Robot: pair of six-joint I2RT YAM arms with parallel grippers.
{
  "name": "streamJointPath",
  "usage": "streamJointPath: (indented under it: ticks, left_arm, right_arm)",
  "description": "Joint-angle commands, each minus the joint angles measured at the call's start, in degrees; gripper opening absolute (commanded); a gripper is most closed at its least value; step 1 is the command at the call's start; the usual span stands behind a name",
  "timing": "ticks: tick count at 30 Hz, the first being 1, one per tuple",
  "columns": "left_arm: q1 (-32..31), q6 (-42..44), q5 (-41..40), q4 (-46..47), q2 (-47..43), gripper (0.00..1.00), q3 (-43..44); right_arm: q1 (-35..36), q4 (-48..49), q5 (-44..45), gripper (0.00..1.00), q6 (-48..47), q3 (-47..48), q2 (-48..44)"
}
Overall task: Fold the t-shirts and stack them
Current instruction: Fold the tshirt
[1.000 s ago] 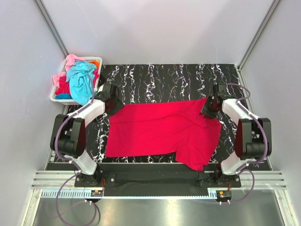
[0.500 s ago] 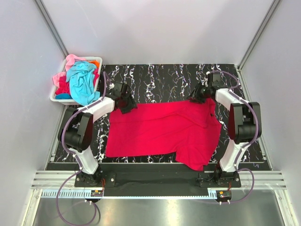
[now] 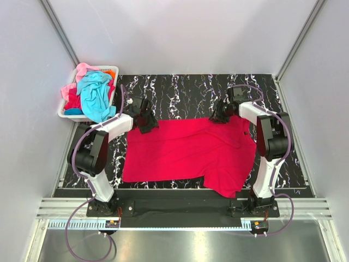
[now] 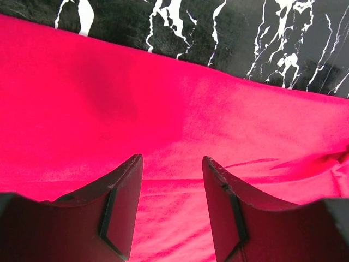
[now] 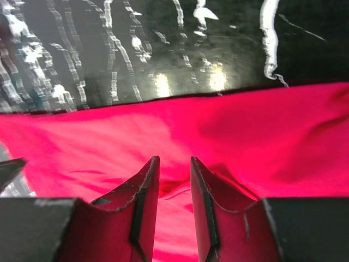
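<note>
Top external view shows both arms shifted inward along the far edge of the crimson-red cloth t-shirt (image 3: 185,150) spread flat on the black marbled tabletop (image 3: 180,90), so a fresh grasp for folding appears imminent: left gripper (image 4: 172,161) open and empty, right gripper (image 5: 174,159) narrowly parted, hold indeterminate.

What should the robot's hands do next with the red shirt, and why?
Probably close both hands on the cloth. The left hand and right hand are at the far edge of the spread crimson t-shirt, fingers apart, holding nothing yet; a pinch there would let them fold it.
</note>
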Motion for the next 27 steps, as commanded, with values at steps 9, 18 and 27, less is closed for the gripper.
streamJointPath:
  ticks: [9,18,27]
  left_arm:
    - [-0.1,0.6,-1.9,0.8,-1.8,0.52,-1.6]
    - [-0.1,0.7,-2.0,0.9,-1.5,0.52,-2.0]
    - [-0.1,0.7,-2.0,0.7,-1.5,0.52,-2.2]
  right_arm:
    - [3.8,-7.1,15.0,0.36,-2.9,0.2,-3.5]
    - [5.0,-9.8,19.1,0.21,-3.6,-0.6,-4.9]
    - [6.7,-11.8,22.2,0.19,-3.2,-1.6,-7.2]
